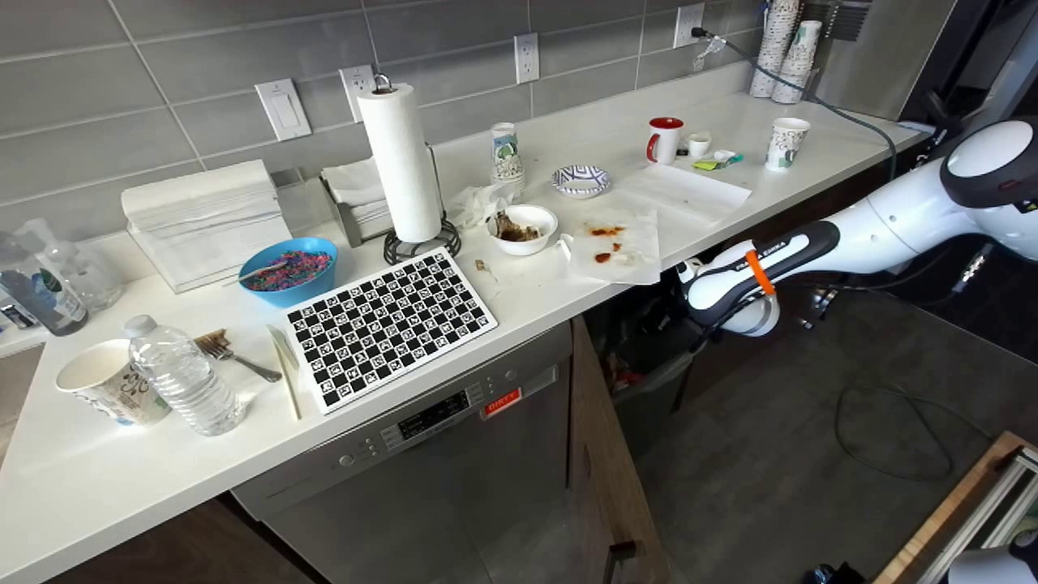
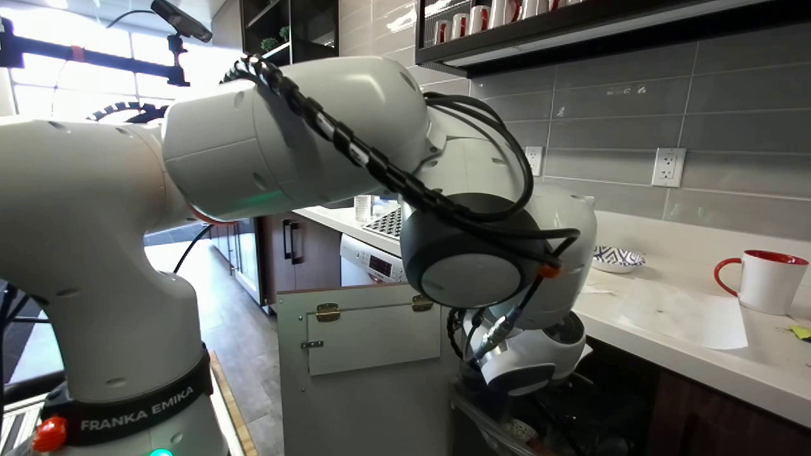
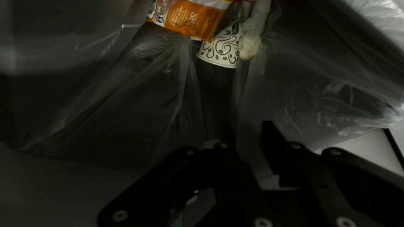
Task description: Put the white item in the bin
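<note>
Zero items show in our gripper (image 3: 248, 127), jaws parted, at the bin (image 1: 651, 405). Patterned white cup (image 3: 220, 50) lies inside w/ an orange wrapper (image 3: 191, 19); if that's our target, drop's prob. done, only pulling out left. Can't confirm ID.

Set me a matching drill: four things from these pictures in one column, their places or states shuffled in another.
1. Black two-fingered claw
2. Orange printed wrapper
3. Round blue bowl
4. White red-handled mug

A. Holding pink-and-blue bits
B. Near a small white cup
C. Open, at the dark grey waste bin
D. Inside the bin, overlapping a patterned paper cup

Right pairs: 1-C, 2-D, 3-A, 4-B
</note>
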